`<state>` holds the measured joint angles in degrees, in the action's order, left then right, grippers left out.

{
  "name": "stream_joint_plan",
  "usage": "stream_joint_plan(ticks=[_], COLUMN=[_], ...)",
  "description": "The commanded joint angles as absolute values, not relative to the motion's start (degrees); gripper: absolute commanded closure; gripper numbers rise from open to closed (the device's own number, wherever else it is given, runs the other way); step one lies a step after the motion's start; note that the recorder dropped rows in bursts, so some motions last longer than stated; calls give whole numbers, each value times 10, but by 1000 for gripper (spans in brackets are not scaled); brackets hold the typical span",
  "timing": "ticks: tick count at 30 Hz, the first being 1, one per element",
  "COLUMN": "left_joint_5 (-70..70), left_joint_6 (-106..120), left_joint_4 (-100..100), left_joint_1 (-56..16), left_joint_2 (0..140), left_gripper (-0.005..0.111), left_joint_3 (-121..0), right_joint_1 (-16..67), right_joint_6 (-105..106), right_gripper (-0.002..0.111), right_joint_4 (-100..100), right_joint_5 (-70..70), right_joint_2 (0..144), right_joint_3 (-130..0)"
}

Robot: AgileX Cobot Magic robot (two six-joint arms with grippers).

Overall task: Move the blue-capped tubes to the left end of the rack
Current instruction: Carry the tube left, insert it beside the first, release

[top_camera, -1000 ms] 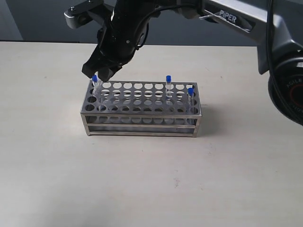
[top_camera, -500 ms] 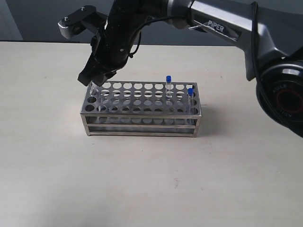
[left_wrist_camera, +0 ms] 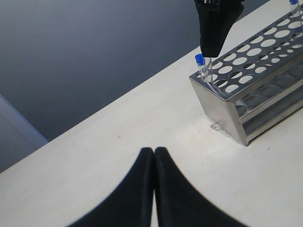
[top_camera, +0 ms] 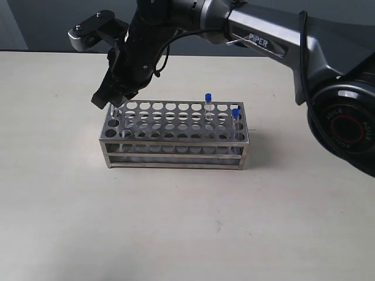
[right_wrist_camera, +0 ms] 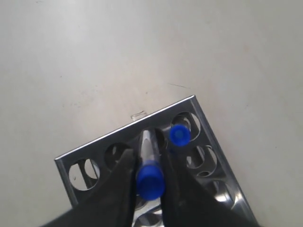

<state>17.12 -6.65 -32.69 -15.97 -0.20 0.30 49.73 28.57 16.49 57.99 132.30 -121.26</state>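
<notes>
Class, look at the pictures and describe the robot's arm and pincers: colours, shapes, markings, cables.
The right arm is silver-grey with white PiPER lettering, a black wrist section and a thin black cable beside it. Its round black joint housing bears a red ring. The right pincer has black fingers; the left pincer has two smooth black fingers tapering to points.

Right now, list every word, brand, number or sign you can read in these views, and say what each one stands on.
"PIPER": white letters on the grey link of the right arm.
Ring lettering on the round joint housing at the right edge of the exterior view: too blurred to read.
On the rack and the blue-capped tubes: no markings to be seen in any view.
</notes>
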Motion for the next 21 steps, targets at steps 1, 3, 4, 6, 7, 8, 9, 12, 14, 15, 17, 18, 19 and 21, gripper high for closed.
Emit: stream_joint_plan(ticks=[1,3,4,6,7,8,9,12,14,15,17,18,19,21], left_joint_5=[167,166,166,167,167,167,167,167,167,167,167,167,167,167], left_joint_6=[-69,-69,-69,-69,-69,-69,-69,-69,-69,-69,-69,-69,-69,-69], left_joint_4=[-317,-317,-319,-320,-320,-320,-320,-320,-320,-320,-320,-320,-320,-320], left_joint_1=[-162,-162,-162,-162,-162,-162,-162,-162,-162,-162,-162,-162,-162,-162], left_joint_2=[0,0,0,0,0,0,0,0,0,0,0,0,0,0], left_gripper=[106,106,106,106,106,106,106,106,106,106,106,106,106,106], left_joint_3=[0,0,0,0,0,0,0,0,0,0,0,0,0,0], right_joint_1=[507,509,510,511,511,511,511,511,514,514,515,515,515,515], right_joint_6=[289,289,289,289,289,289,289,289,289,289,289,289,289,289], right_gripper=[109,109,109,109,109,109,109,109,109,109,109,109,109,109], right_joint_4=[176,179,183,186,185,184,182,172,172,172,172,172,172,170], right_joint_5=[567,566,564,562,562,561,561,558,557,556,556,556,556,556], right_joint_2=[1353,1359,1362,1364,1364,1364,1364,1363,1363,1363,1364,1364,1364,1364], right_joint_3=[-1214,-1214,-1214,-1214,-1214,-1214,-1214,-1214,-1214,-1214,-1214,-1214,-1214,-1214])
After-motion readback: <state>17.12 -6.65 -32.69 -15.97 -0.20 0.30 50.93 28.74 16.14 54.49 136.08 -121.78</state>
